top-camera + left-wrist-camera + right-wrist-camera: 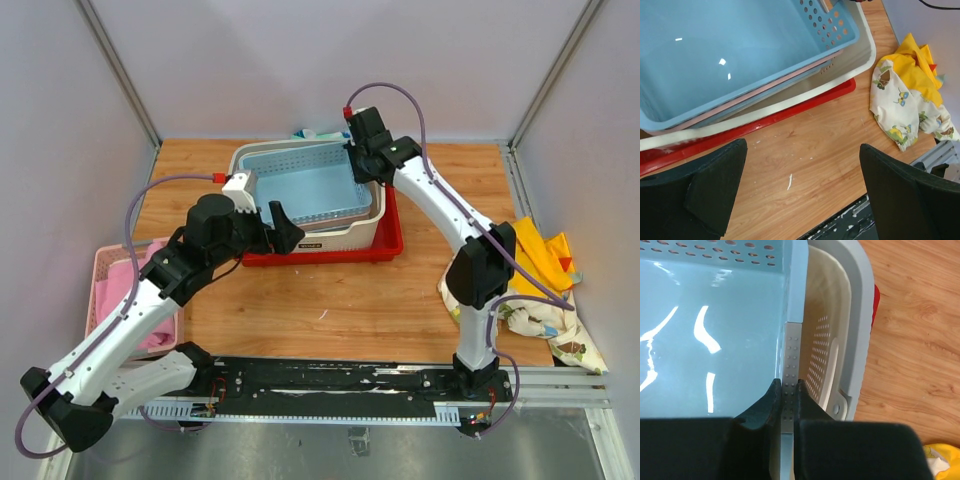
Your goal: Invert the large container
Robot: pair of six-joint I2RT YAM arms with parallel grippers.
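- Large container [340,238]: cream, with perforated walls. It is sitting upright in the red tray [392,243] at the back middle of the desk [330,310], and its long axis is running left to right across the top view.
- Blue basket [310,185]: it is nesting inside the large container and filling its mouth. A pinkish rim is showing between the two in the left wrist view.
- Right end effector [786,390]: it is working at the far right corner of the stack, with its jaws closed on the blue basket's right end wall. The large container's own wall, with its handle slot, is lying just beside the fingers on the outer side and is not in the pinch.
- Left end effector [802,147]: it is hanging wide open and holding nothing. It is over bare desk just on the near side of the red tray, by the stack's near left corner.
- Governing relation, as a judgement: the right arm is sitting nearer the large container, whose rim is lying just outboard of its fingers. The nested basket is probably needing to come out before any flip.
- Sundries: a pink basket [105,268] is sitting at the left edge, and cloths [545,290] are lying at the right, both well apart from the stack.
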